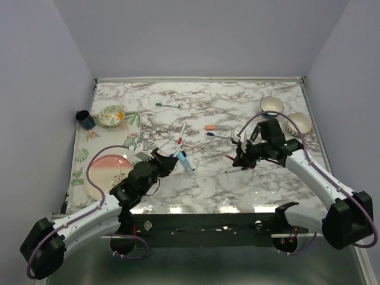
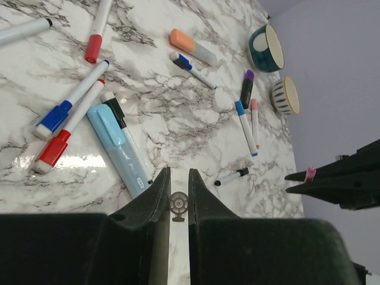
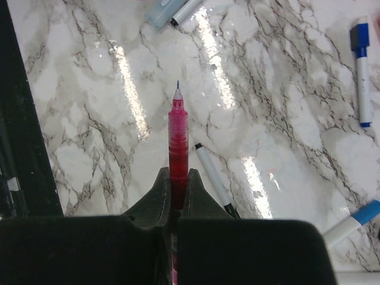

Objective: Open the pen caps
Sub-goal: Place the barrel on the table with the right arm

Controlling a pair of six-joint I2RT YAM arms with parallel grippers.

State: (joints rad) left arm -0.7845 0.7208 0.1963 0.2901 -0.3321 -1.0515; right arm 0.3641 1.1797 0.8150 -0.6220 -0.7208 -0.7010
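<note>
My right gripper (image 3: 177, 173) is shut on a red pen (image 3: 177, 136) whose bare needle tip points away from me over the marble. My left gripper (image 2: 176, 172) is shut on a small round pen cap (image 2: 178, 203), seen end-on with its clip tab, deep between the jaws. From above, the left gripper (image 1: 172, 161) and right gripper (image 1: 237, 159) hover apart over the table's middle. Capped pens lie below: red cap (image 2: 92, 56), blue cap (image 2: 53, 117), another red cap (image 2: 53, 149), orange cap (image 2: 181, 40), purple cap (image 2: 248, 77), and a pale blue highlighter (image 2: 119, 148).
Two bowls (image 1: 271, 105) (image 1: 298, 122) stand at the back right. A pink plate (image 1: 108, 169), a green cup (image 1: 111, 115) and a dark blue mug (image 1: 84, 119) sit on the left. A green-capped pen (image 1: 167, 105) lies at the back. A thin black-tipped pen (image 3: 214, 178) lies under the right gripper.
</note>
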